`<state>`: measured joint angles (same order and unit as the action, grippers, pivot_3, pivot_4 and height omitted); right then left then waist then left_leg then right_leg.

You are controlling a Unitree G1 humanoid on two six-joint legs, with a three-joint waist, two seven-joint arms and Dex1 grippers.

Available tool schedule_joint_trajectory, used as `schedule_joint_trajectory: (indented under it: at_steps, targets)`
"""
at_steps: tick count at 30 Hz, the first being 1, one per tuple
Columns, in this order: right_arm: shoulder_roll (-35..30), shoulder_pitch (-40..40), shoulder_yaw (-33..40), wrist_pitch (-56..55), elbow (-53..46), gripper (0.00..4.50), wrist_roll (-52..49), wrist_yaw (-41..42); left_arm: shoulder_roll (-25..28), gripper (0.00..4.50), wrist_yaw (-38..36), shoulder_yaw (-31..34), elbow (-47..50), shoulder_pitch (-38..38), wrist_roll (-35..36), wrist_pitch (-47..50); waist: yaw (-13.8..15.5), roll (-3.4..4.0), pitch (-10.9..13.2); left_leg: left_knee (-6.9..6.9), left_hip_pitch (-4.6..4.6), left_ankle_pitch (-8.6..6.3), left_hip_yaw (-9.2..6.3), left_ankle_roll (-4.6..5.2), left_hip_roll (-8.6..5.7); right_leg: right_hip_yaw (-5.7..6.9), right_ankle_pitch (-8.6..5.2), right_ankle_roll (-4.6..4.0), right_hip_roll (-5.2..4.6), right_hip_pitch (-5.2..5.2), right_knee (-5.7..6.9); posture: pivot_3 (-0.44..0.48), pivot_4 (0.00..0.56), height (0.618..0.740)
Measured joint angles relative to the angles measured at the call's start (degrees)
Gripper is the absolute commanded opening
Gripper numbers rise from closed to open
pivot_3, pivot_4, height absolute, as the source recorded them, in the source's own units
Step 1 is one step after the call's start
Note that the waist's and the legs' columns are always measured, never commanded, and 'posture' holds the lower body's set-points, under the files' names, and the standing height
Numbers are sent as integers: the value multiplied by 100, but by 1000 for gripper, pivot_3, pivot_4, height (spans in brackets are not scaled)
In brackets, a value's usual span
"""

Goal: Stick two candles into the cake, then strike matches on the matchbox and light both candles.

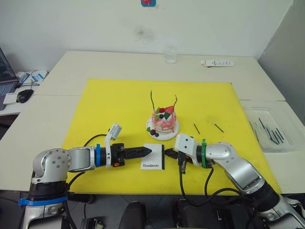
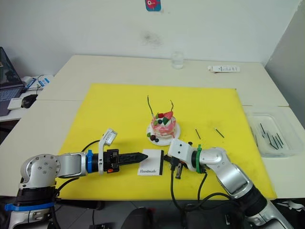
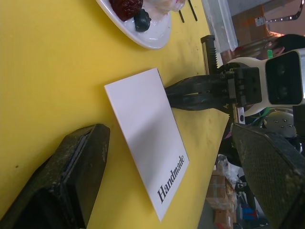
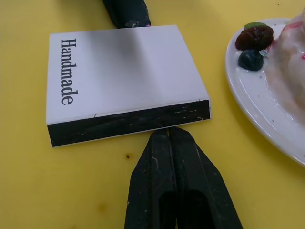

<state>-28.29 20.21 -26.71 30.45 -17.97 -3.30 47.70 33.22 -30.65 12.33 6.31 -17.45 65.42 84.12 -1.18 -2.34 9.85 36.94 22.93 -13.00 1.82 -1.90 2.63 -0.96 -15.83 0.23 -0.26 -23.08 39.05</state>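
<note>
Left eye view, read from the left: the left gripper (image 1: 148, 151) lies low on the yellow mat (image 1: 109, 105), its open fingers at the left side of the matchbox (image 1: 153, 157). In its wrist view the two fingers stand well apart and hold nothing. The matchbox is a flat white card box with crisp corners, black lettering and a rough black striking strip on its right edge.

The right gripper (image 1: 167, 152) has its fingers pressed together, tip touching that strip (I see no match between them, so I cannot say it carries one). Just behind stands the cake (image 1: 163, 119), soft and glossy on a smooth white plate, with both candles (image 1: 152, 101) already upright in it, thin and wavy.

Farther right, two matches (image 1: 196, 128) lie loose on the mat, with more in a clear tray (image 1: 281, 145).

Pushing the matchbox toward the left gripper seems the step in hand. The light box will likely slide, so the left gripper should brace it when the right later makes a short, firm stroke along the strip.
</note>
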Motion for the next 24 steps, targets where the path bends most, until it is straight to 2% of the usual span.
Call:
schedule_joint_trajectory:
  at_steps: [24]
  targets:
    - [436,199,-156,-18,253,37,-11,211,-222,4500,8,118,256,205,-138,-108,21,0,-1,-3,2,0,1,0,-5,1,-1,0,-8,1,-6,0,150,740]
